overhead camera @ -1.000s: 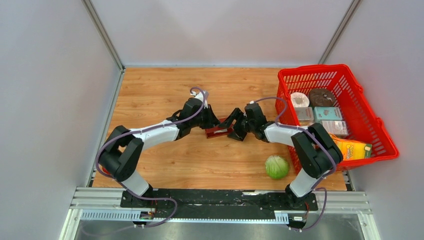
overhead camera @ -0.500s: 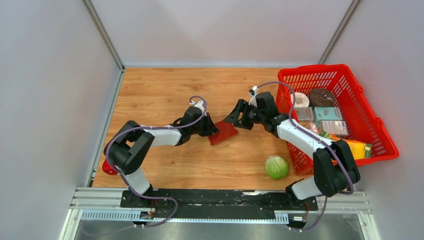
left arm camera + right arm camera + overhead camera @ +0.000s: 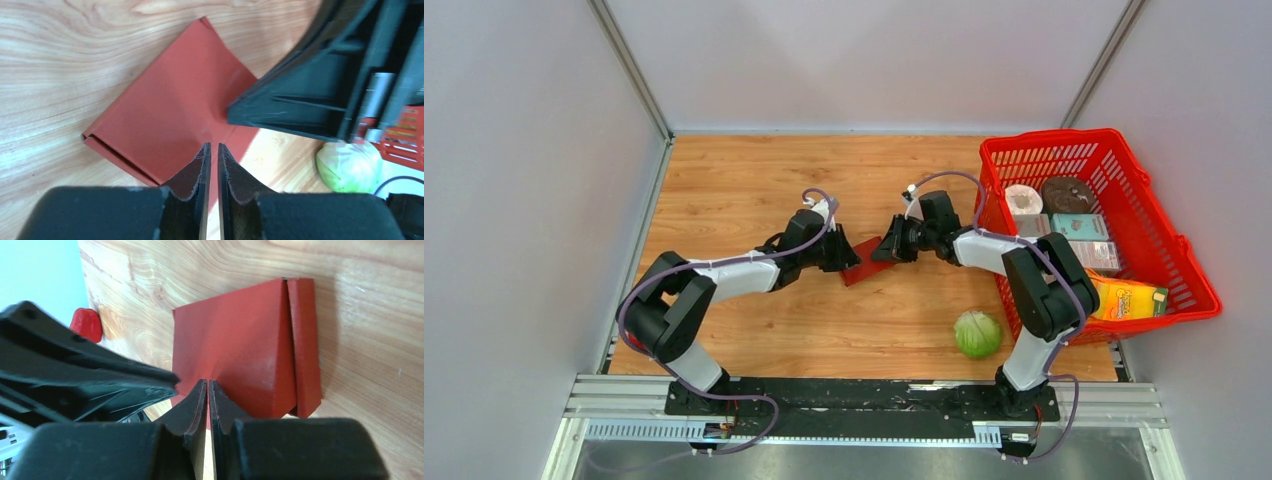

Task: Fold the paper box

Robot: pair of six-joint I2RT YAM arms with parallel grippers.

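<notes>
The paper box (image 3: pixel 862 262) is a dark red cardboard blank lying nearly flat at mid-table between both grippers. My left gripper (image 3: pixel 845 256) meets it from the left, my right gripper (image 3: pixel 885 250) from the right. In the left wrist view the paper box (image 3: pixel 170 110) spreads ahead of my left gripper (image 3: pixel 213 146); its jaws are pinched on the near edge. In the right wrist view my right gripper (image 3: pixel 207 382) is shut on the opposite edge of the paper box (image 3: pixel 240 355), a narrow flap folded along the far right side.
A red mesh basket (image 3: pixel 1166 240) with several groceries stands at the right table edge. A green cabbage (image 3: pixel 977 334) lies near the right arm's base. A small red pepper (image 3: pixel 86 325) sits at the left edge, mostly hidden behind the left arm from above.
The right gripper has come in to the box's right edge and closed its jaws there. The left gripper stays on the box.
</notes>
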